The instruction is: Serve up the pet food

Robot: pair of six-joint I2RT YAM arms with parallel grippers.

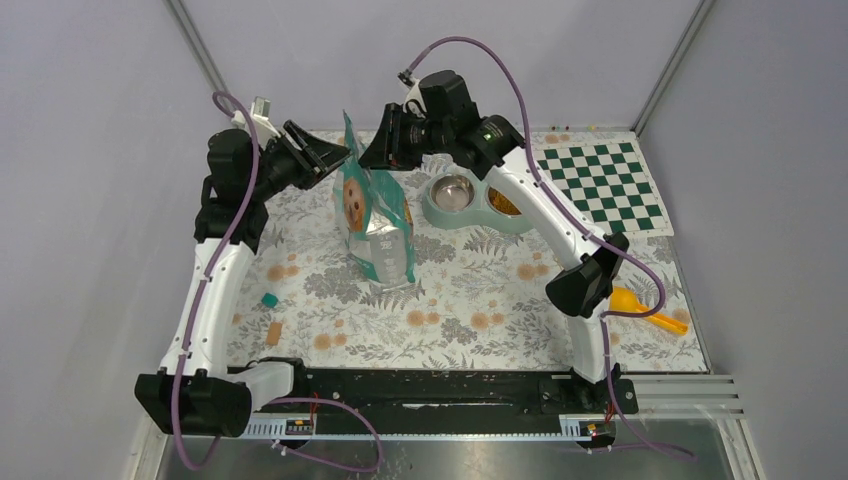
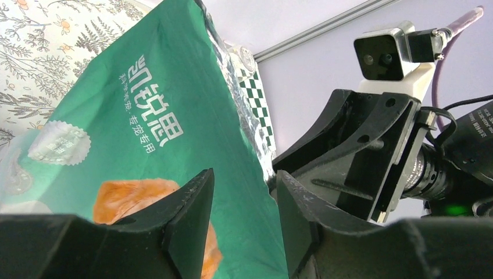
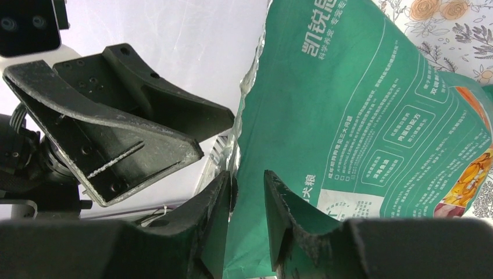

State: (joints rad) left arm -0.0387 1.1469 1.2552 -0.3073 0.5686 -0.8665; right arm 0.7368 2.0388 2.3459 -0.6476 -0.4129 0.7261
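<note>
A teal bag [image 1: 375, 215] with a dog picture stands upright on the flowered cloth. Both grippers are at its torn top, facing each other. My left gripper [image 1: 335, 158] [image 2: 244, 174] stands open, and the bag's [image 2: 145, 116] top edge runs loosely between its fingers. From the other side my right gripper [image 1: 372, 155] [image 3: 247, 174] is open too, straddling the bag's [image 3: 349, 116] silver-lined edge, with a gap on the outer side. Brown pet food [image 1: 505, 203] shows in the right half of a pale green double dish [image 1: 430, 210]. Its steel left bowl [image 1: 452, 192] looks empty.
A yellow-orange scoop [image 1: 645, 310] lies at the right, near my right arm's elbow. A green checkerboard mat [image 1: 600, 185] lies at the back right. A small teal piece [image 1: 268, 299] and a small tan piece [image 1: 274, 331] lie on the cloth near my left arm.
</note>
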